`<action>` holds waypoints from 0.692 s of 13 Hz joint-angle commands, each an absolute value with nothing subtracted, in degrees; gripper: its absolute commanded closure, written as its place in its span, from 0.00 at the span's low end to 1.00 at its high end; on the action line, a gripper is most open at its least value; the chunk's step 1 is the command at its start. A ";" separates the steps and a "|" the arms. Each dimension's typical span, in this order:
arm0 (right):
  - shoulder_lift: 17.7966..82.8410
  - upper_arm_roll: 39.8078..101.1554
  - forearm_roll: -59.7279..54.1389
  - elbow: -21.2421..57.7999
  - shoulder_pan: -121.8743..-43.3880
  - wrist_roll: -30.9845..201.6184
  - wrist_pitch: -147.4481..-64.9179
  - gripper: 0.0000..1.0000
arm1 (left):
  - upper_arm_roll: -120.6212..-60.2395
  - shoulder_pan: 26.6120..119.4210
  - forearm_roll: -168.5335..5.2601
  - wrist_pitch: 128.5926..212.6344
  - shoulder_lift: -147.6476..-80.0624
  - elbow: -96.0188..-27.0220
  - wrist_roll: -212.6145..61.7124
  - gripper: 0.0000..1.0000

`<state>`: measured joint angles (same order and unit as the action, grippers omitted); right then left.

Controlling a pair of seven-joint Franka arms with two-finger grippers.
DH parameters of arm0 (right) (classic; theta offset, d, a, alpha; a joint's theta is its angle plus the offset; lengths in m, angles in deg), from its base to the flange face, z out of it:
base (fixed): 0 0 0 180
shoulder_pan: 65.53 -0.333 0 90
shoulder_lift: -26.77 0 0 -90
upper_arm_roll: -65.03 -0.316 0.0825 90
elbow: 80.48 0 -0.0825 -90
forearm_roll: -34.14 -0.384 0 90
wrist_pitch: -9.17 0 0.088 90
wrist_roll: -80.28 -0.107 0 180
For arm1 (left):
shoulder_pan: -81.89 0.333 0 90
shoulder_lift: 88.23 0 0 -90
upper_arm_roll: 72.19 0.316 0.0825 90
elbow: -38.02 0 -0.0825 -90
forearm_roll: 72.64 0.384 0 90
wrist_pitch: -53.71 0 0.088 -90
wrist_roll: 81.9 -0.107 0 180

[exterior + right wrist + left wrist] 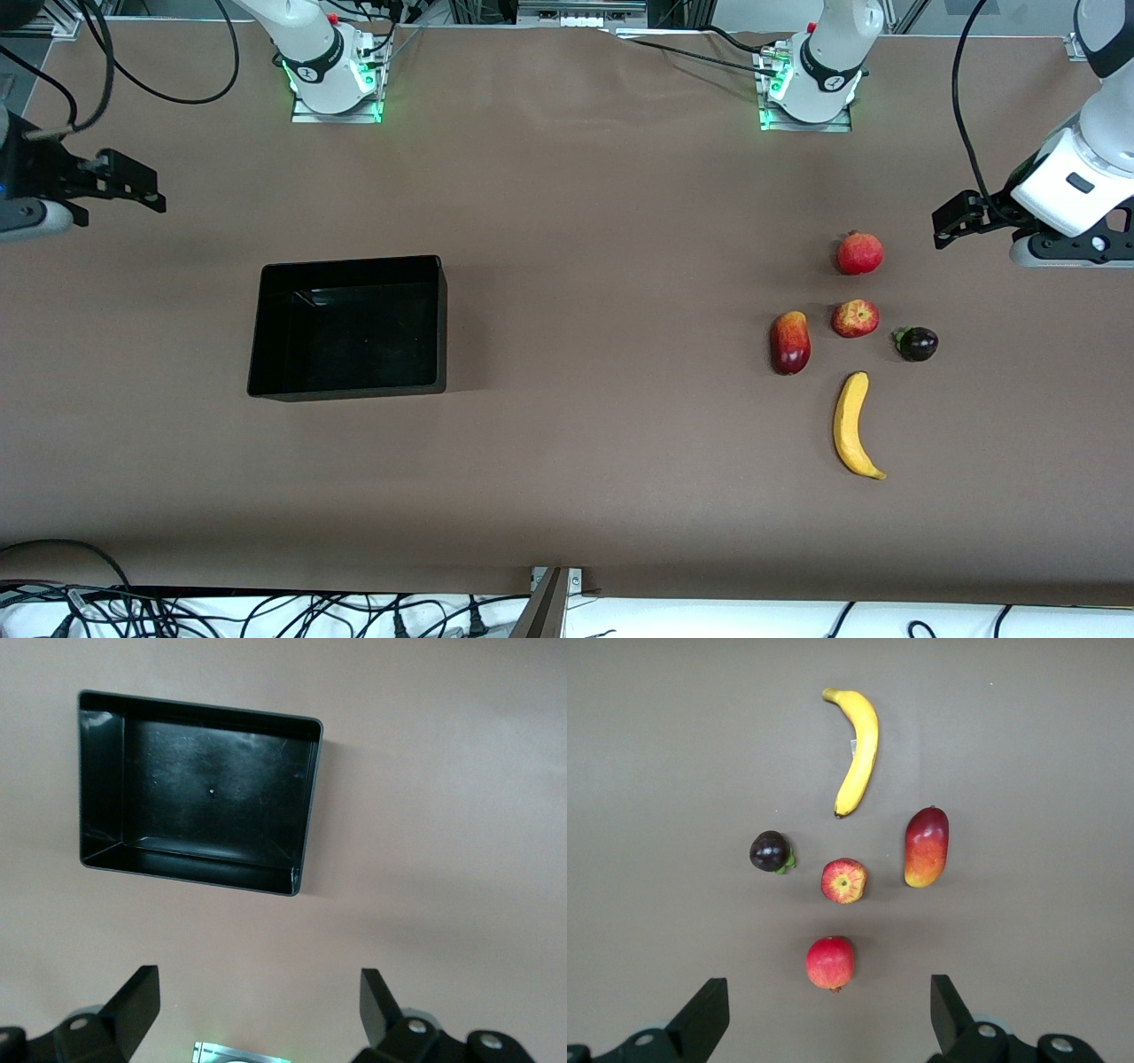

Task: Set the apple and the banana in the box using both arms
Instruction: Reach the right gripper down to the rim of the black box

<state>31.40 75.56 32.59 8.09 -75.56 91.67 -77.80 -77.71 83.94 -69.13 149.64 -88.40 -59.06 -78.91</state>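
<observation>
Front view: the apple (856,318) lies on the bench (567,461) toward the left arm's end, the banana (853,426) nearer the camera. The box (347,326) sits empty toward the right arm's end. Left pincer (828,1014) and right pincer (260,1005) hang wide, holding nothing.

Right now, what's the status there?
Left tool and right tool open, empty. Apple, banana on table; box empty. Three other fruits crowd the apple.
</observation>
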 commanded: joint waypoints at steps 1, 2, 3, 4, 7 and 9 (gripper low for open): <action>36.68 75.75 33.61 11.43 -75.29 91.10 -84.74 0.00 | -77.82 84.44 -69.74 148.72 -87.97 -58.84 -79.09 0.00; 38.87 75.84 33.44 13.28 -75.20 90.92 -87.91 0.00 | -77.82 84.53 -69.74 148.55 -87.97 -58.84 -79.35 0.00; 41.07 75.84 33.26 15.04 -75.11 90.48 -91.60 0.00 | -77.73 84.53 -69.74 148.20 -87.97 -58.67 -79.61 0.00; 43.01 75.84 33.09 17.41 -74.94 89.35 -95.99 0.00 | -77.82 84.53 -69.74 148.11 -87.88 -58.66 -79.62 0.00; 47.50 75.84 32.29 23.39 -74.24 88.99 -107.60 0.00 | -77.73 84.53 -69.74 148.11 -87.97 -58.58 -79.70 0.00; 50.57 75.84 32.03 25.94 -74.06 88.90 -114.02 0.00 | -77.64 84.62 -69.74 147.32 -87.80 -58.49 -79.70 0.00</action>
